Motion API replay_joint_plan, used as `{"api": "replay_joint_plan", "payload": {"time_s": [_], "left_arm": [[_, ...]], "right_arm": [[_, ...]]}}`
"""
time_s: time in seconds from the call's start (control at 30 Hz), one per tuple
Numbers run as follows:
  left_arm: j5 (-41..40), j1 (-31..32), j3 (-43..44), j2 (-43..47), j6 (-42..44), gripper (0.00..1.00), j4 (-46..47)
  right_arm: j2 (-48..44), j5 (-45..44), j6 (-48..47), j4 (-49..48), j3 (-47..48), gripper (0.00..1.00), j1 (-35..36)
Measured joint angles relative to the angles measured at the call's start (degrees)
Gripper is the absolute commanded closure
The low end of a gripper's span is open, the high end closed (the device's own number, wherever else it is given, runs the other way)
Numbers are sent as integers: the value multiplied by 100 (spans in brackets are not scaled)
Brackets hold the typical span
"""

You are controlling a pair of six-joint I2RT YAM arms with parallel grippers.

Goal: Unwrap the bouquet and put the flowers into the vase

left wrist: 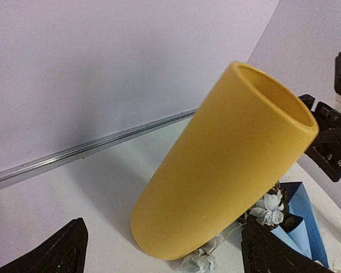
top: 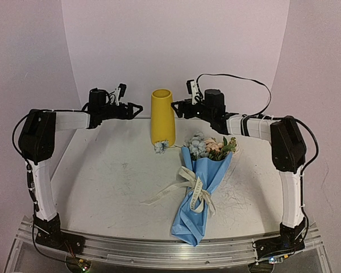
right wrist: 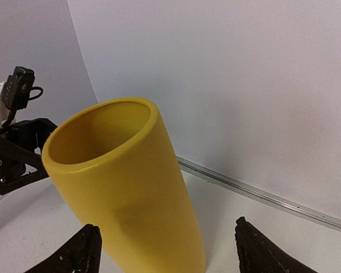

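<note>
White table [top: 102, 182] is carrying the vase [top: 162, 116] upright near the back, the bouquet [top: 200, 187] lying wrapped just in front; left end effector [top: 137, 109] and right end effector [top: 177, 111] are hovering spread, flanking the vase.

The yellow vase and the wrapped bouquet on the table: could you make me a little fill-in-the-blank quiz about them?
1. The tall plain yellow vase stands ____ on the white table.
2. A cream ribbon bow is ____ around the bouquet of pale blue and peach flowers in its light blue paper.
3. One loose pale blue bloom lies at the foot of the ____.

Missing words: upright; tied; vase.
</note>
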State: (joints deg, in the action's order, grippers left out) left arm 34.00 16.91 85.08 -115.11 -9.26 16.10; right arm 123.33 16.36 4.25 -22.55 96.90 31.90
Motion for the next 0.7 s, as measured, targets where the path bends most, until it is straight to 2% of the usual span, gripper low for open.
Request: {"api": "replay_joint_plan", "payload": {"time_s": [0.13, 0.23, 0.3, 0.33, 0.4, 0.47, 0.5, 0.57, 0.7], "left_arm": [[59, -118, 164, -352, -236, 2, 118], [339, -140, 361, -533, -291, 2, 302], [496, -170, 535, -678, -433, 10, 498], [538, -186, 621, -748, -538, 11, 590], [516, -225, 765, -863, -710, 19, 710], [452, -275, 870, -964, -874, 20, 807], [435, -284, 911, -988, -876, 20, 815], [354, -334, 1224, -1224, -1084, 21, 855], [348, -350, 1902, -1746, -1329, 19, 944]], "right_arm": [[188, -72, 109, -11, 310, 15, -9], [249, 87, 76, -57, 466, 24, -11], [249, 127, 42, -114, 479, 39, -11], [249, 109, 57, -157, 476, 42, -11], [249, 28, 42, -273, 424, 64, -11], [249, -111, 35, -407, 350, 75, -11], [249, -162, 72, -417, 337, 84, -9], [264, -389, 76, -452, 332, 96, -9], [505, -804, 188, -546, 601, 100, -13]]}}
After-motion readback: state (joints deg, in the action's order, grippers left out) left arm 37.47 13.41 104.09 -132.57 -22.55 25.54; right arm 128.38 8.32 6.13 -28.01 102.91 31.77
